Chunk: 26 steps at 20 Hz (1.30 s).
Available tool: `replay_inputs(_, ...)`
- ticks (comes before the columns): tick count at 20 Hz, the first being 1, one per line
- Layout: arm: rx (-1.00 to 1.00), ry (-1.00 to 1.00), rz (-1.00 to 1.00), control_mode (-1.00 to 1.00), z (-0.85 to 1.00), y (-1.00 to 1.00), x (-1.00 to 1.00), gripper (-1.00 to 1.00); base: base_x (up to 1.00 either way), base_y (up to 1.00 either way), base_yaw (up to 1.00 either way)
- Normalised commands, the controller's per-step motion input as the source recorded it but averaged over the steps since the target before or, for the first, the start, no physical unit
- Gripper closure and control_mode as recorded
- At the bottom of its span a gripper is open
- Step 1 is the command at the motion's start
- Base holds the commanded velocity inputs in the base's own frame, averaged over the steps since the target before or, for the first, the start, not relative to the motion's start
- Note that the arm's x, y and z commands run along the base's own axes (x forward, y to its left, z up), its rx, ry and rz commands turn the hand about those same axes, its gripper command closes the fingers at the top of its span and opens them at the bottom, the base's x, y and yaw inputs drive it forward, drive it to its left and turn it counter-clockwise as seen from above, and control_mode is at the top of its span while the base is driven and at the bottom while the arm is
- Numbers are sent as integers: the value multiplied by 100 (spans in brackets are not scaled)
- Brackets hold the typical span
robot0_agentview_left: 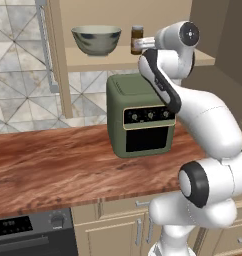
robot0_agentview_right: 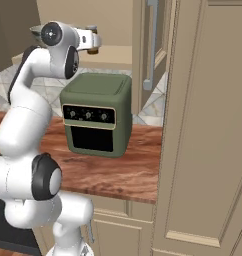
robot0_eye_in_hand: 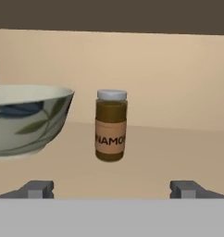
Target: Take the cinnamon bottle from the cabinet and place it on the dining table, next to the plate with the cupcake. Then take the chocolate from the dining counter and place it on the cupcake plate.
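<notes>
Gripper [robot0_eye_in_hand: 111, 187] spread wide, grasping nothing, faces cinnamon bottle [robot0_eye_in_hand: 111, 125] upright on cabinet [robot0_eye_in_hand: 178, 152] shelf; grey-green bowl [robot0_eye_in_hand: 28, 118] at 9 o'clock, near, leaves little room.

Both base views flank the green oven [robot0_agentview_left: 141, 116], facing the cabinet [robot0_agentview_left: 93, 60]; the hand view looks level, close along its shelf.

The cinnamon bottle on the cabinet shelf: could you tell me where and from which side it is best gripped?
Probably around the labelled middle of the cinnamon bottle, coming in level from the open front of the cabinet. It stands upright, a narrow cylinder that should fit between the open claw. The bowl stands close beside it without touching, so one finger must slip into that gap.
</notes>
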Motion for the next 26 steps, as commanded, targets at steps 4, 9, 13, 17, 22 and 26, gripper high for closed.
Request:
replay_inputs(4, 8, 1, 2, -100, 0, 0, 25, -100, 0, 0, 0)
replay_inputs(9, 9, 11, 3, -100, 0, 0, 40, -100, 0, 0, 0)
replay_inputs(13, 5, 14, 2, -100, 0, 0, 33, -100, 0, 0, 0)
replay_inputs(17, 0, 9, 2, -100, 0, 0, 31, -100, 0, 0, 0)
replay_inputs(22, 0, 1, 5, -100, 0, 0, 29, -100, 0, 0, 0)
replay_inputs(26, -3, 0, 8, -100, -4, 0, 20, -100, 0, 0, 0)
